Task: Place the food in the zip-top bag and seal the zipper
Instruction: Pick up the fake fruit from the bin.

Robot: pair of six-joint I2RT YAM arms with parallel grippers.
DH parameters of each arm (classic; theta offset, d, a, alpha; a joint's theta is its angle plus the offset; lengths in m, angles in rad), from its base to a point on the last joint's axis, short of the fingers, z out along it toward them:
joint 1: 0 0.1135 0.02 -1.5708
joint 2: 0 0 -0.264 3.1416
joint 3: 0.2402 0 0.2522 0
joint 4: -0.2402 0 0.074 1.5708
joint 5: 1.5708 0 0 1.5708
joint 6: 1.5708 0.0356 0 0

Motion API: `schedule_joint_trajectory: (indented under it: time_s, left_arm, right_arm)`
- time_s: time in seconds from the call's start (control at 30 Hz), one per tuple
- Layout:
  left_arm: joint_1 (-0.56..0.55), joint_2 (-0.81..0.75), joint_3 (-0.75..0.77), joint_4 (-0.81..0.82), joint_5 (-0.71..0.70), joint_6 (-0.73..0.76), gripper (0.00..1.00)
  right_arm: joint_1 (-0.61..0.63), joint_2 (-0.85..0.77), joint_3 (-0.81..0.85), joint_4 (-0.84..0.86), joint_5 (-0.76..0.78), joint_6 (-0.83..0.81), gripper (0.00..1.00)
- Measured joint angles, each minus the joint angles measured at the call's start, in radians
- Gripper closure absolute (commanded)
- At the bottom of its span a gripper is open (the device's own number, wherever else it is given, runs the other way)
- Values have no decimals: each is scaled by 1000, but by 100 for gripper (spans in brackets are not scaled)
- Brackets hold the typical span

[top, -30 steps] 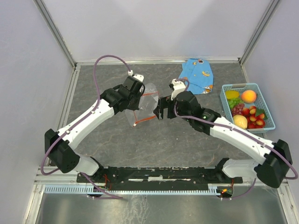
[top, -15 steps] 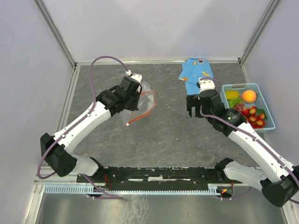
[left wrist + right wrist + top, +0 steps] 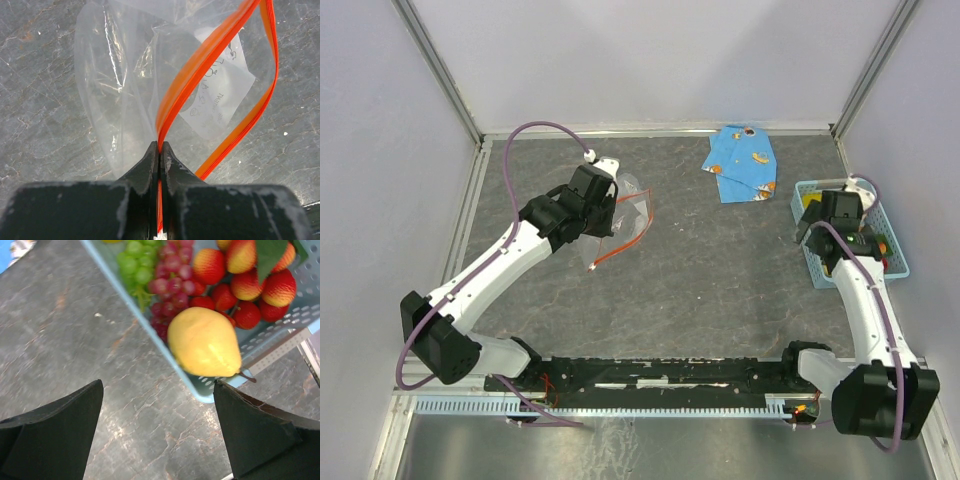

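Observation:
The clear zip-top bag [image 3: 632,212] hangs left of the table's middle, its mouth gaping. My left gripper [image 3: 606,222] is shut on one side of the orange-red zipper [image 3: 200,65], pinched at the fingertips [image 3: 151,160]; the bag [image 3: 120,75] hangs beyond them. My right gripper [image 3: 158,385] is open and empty, above the table beside the near corner of the light-blue basket [image 3: 210,392]. The basket holds the food: a pale yellow fruit [image 3: 204,342], purple grapes [image 3: 172,270], green grapes [image 3: 135,260] and red strawberries [image 3: 250,285]. In the top view my right gripper [image 3: 817,228] hides most of the food.
The basket [image 3: 895,262] stands at the table's right edge, near the right wall. A folded blue patterned cloth [image 3: 745,165] lies at the back, right of centre. Grey walls enclose the table on three sides.

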Motion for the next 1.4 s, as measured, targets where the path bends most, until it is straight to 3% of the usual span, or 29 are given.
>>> schedule_joint_trajectory:
  time_s: [0.3, 0.6, 1.0, 1.17, 1.4]
  left_arm:
    - [9, -2, -8, 7, 22, 0, 97]
    - [11, 7, -8, 9, 45, 0, 97]
    - [20, 39, -8, 15, 55, 0, 97]
    - [21, 39, -8, 15, 55, 0, 97]
    - [21, 39, -8, 18, 55, 0, 97]
  right_arm:
    - [-258, 89, -64, 130, -111, 34, 1]
    - [-392, 200, -119, 239, -249, 45, 1]
    - [-407, 275, -136, 316, -472, 41, 1]
    - [-407, 275, -141, 325, -497, 45, 0]
    - [-406, 290, -146, 344, -500, 58, 12]
